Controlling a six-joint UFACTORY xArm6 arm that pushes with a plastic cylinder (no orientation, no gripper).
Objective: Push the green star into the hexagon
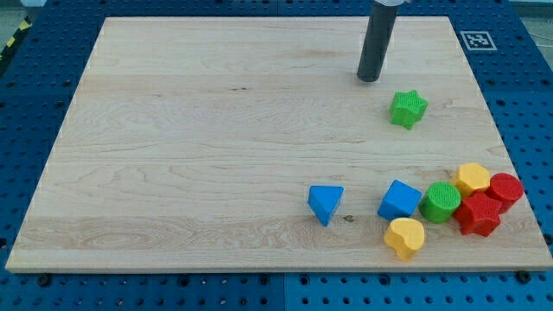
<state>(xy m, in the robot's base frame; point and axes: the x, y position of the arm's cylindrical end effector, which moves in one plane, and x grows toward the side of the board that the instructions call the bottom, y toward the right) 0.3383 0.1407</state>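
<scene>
The green star point(408, 109) lies on the wooden board point(216, 147) at the view's upper right. My tip point(369, 79) touches the board just up and to the left of the star, a short gap away from it. The yellow hexagon point(472, 178) sits at the view's lower right, well below and to the right of the star, inside a cluster of blocks.
Around the hexagon: a red round block point(505, 189), a red star-like block point(479, 214), a green cylinder point(441, 201), a blue cube point(399, 200) and a yellow heart point(405, 237). A blue triangle point(325, 204) lies further left. The board's right edge runs close by.
</scene>
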